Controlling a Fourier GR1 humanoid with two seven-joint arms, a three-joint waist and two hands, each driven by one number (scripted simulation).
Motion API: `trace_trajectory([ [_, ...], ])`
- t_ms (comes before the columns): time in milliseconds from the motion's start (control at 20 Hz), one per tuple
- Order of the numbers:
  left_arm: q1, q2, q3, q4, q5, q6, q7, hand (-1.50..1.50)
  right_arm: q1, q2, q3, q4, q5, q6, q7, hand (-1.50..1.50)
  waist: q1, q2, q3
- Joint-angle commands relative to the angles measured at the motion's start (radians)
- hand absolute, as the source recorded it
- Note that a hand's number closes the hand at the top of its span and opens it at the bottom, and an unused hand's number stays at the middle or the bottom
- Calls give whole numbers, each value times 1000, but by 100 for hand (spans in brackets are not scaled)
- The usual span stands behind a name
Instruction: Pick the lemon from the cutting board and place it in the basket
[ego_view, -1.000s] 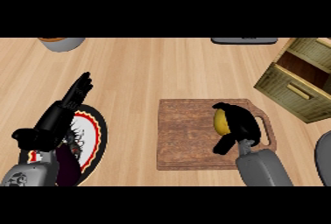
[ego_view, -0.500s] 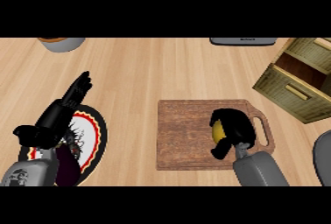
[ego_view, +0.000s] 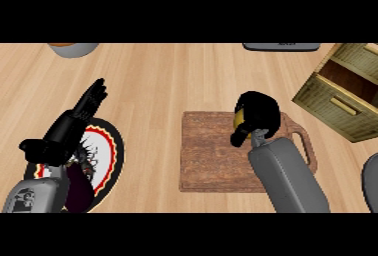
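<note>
My right hand (ego_view: 255, 111) is curled round the yellow lemon (ego_view: 240, 122), of which only a sliver shows at the hand's lower left. The hand hangs over the far edge of the brown wooden cutting board (ego_view: 214, 160), its grey forearm crossing the board from the lower right. The woven basket (ego_view: 347, 95) stands at the right edge, to the right of the hand and apart from it. My left hand (ego_view: 74, 120) rests open at the left, fingers straight and pointing away, above a plate.
A dark plate with a red and white rim (ego_view: 107, 155) lies under the left forearm. A grey bowl (ego_view: 74, 48) sits at the top left, a dark flat object (ego_view: 280, 46) at the top right, and a grey rounded thing (ego_view: 370, 180) at the right edge.
My right hand has risen and moved towards the board's far edge with the lemon in it. The left hand has hardly shifted.
</note>
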Motion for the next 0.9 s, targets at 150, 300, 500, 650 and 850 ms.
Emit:
trace_trajectory([
  [150, 27, 9, 8, -46, 25, -28, 14, 0, -155, 13, 15, 57, -96, -168, 142, 150, 3, 2, 3],
  [300, -8, -2, 4, -62, 27, -9, 85, 0, -176, 13, -17, -34, -176, -256, 152, 150, 5, 1, 3],
  [500, -3, -6, 1, -20, 5, -1, 28, 0, -246, 13, -2, -222, -163, -380, 178, 150, -9, -2, 2],
  [650, 51, -24, -24, -58, -7, 1, 17, 0, -219, 13, 59, -343, -100, -445, 232, 150, -12, -7, 2],
  [850, -27, 20, 41, 24, 27, -21, 9, 0, -339, 13, 7, -419, -60, -357, 360, 150, -17, -2, 2],
])
